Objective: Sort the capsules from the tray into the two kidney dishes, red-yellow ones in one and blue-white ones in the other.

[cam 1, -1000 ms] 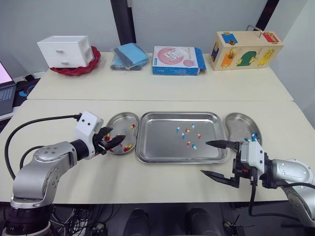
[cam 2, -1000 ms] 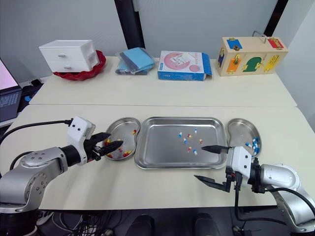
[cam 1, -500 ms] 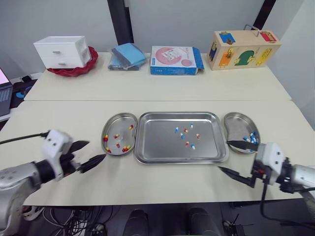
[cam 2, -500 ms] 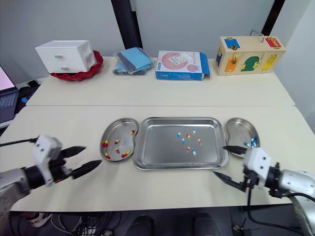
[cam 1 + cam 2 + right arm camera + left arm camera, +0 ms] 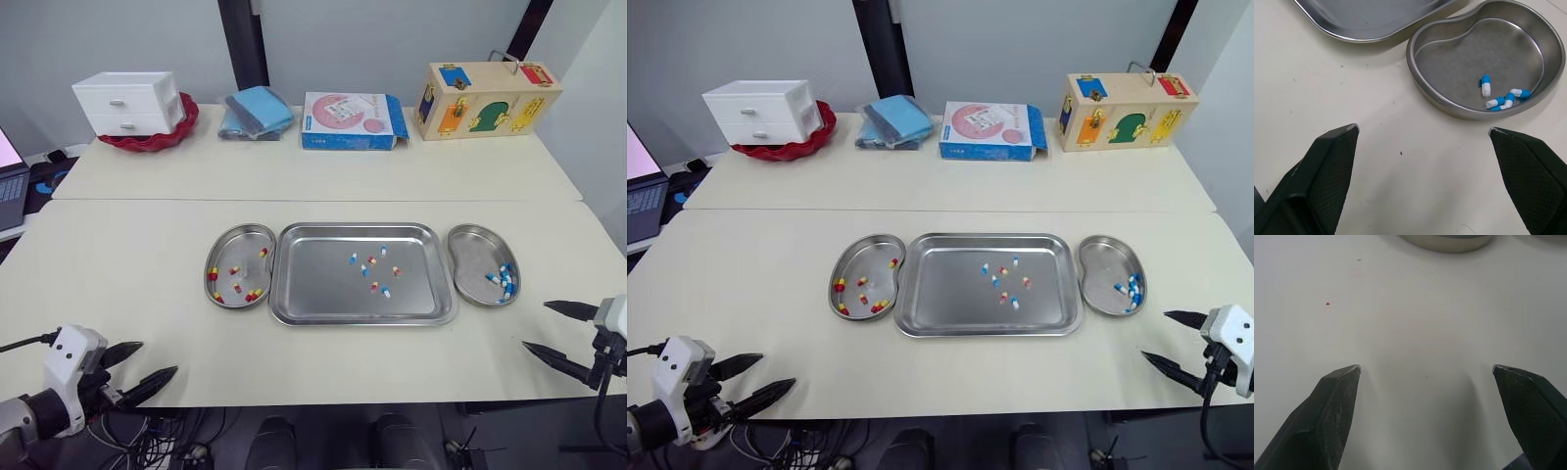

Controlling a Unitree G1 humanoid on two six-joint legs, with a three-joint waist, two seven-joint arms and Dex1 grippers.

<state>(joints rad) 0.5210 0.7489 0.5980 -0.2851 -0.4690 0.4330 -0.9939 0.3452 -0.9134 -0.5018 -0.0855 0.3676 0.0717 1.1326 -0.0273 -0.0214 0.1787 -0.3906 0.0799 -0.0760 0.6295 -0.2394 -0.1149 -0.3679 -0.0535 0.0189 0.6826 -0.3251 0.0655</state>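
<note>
Both arms have pulled back toward the near edge of the table since a second ago: the left tool, which was reaching over the left kidney dish, now hangs low at the near left, well apart from it, and the right tool has drawn off to the near right, short of the right kidney dish. Each tool is spread wide and holds nothing. Sorting is only partly done: red-yellow capsules lie in the left dish, blue-white capsules in the right, and a small mixed cluster of loose capsules sits in the middle of the tray between the dishes. Pulled back and open like this, the arms leave the tray unobstructed, likely a reset before the next pick
</note>
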